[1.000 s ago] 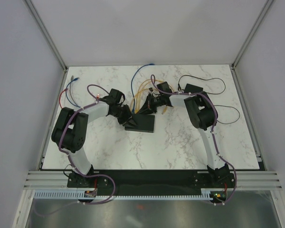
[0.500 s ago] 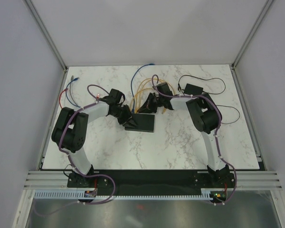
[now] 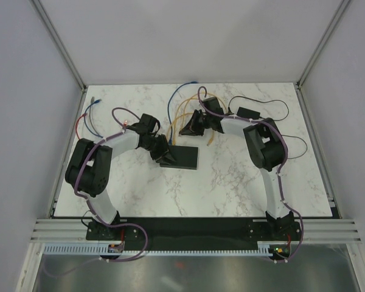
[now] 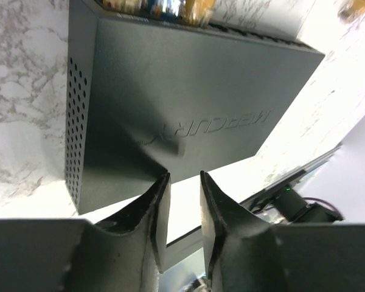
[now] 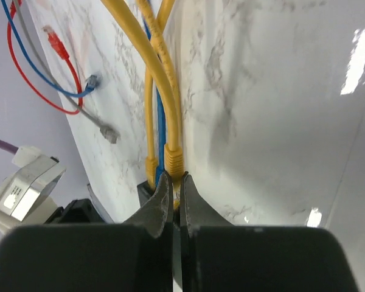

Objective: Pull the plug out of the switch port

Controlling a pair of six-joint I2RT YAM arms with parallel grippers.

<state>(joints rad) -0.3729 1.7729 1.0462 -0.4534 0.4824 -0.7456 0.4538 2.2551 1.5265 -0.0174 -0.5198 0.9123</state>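
The switch (image 3: 181, 157) is a flat black box lying mid-table; in the left wrist view (image 4: 188, 103) its lid reads MERCURY, with plugs in the ports on its far edge. My left gripper (image 3: 162, 152) rests on the switch's left end, its jaws (image 4: 179, 182) a narrow gap apart with nothing between them. My right gripper (image 3: 187, 129) is beyond the switch's port edge, apart from it. It is shut on a yellow plug (image 5: 174, 159) at its fingertips. Another yellow cable (image 5: 149, 159) and a blue cable (image 5: 160, 131) run beside it toward the switch.
Yellow cables (image 3: 184, 112) loop behind the switch. A blue cable (image 3: 177, 94) runs to the far edge. Loose red, blue and grey cables (image 3: 88, 118) lie at far left, their plugs (image 5: 92, 81) showing in the right wrist view. A small black adapter block (image 3: 248, 113) with a thin cord sits far right.
My right gripper has drawn back from the switch's port edge toward the far side, with the yellow plug in its jaws. The left arm and the switch have stayed put.
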